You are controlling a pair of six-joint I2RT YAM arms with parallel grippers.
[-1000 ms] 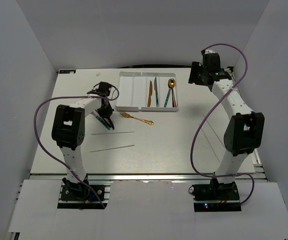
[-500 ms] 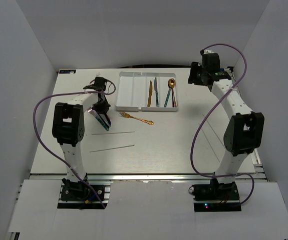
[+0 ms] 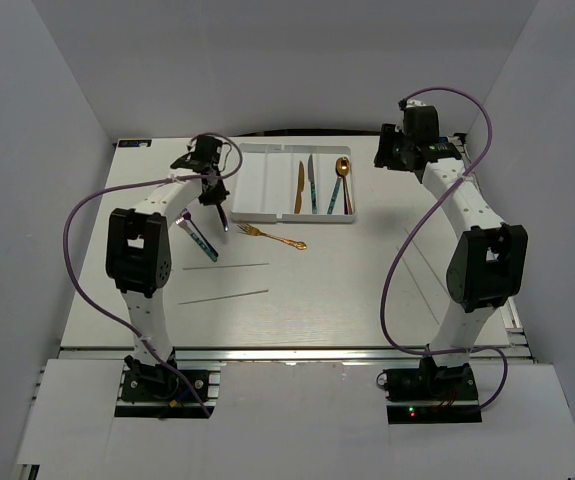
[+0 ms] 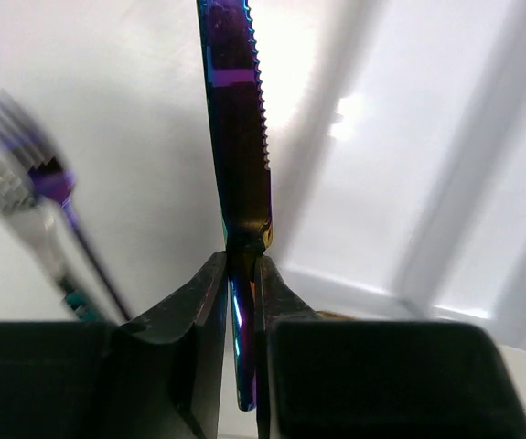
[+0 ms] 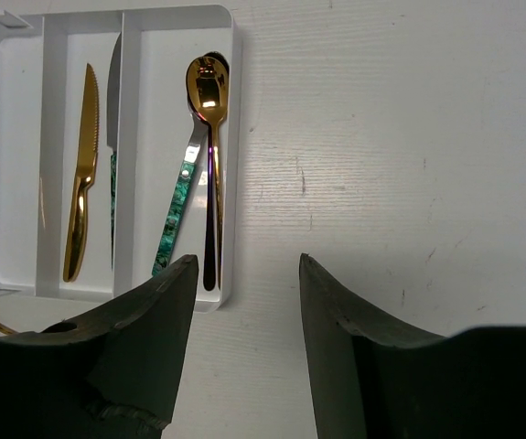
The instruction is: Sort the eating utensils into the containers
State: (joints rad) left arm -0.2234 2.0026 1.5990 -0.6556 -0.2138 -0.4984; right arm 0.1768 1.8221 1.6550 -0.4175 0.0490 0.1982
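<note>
Scanning from the left, I see a purple fork (image 4: 48, 174) and a teal fork (image 3: 198, 239) lying loose on the tabletop (image 3: 347, 290), not yet sorted. Just right of them, my left end effector (image 4: 241, 265) is clamped on the purple knife (image 4: 237, 119) where blade meets handle. The serrated blade points away from the wrist, and the knife seems lifted off the tabletop beside the tray (image 3: 254, 185). That grip leaves the blade free, I judge, for laying it down lengthwise. A gold fork (image 3: 272, 238) waits just in front of the tray. Inside, a gold knife (image 3: 299, 188) and a teal knife (image 3: 311, 182) share one compartment and three spoons (image 5: 209, 101) the rightmost, so like goes with like. Far right, my right end effector (image 5: 246, 265) hangs over bare tabletop, jaws apart and holding nothing, probably parked clear of the left arm's path.
</note>
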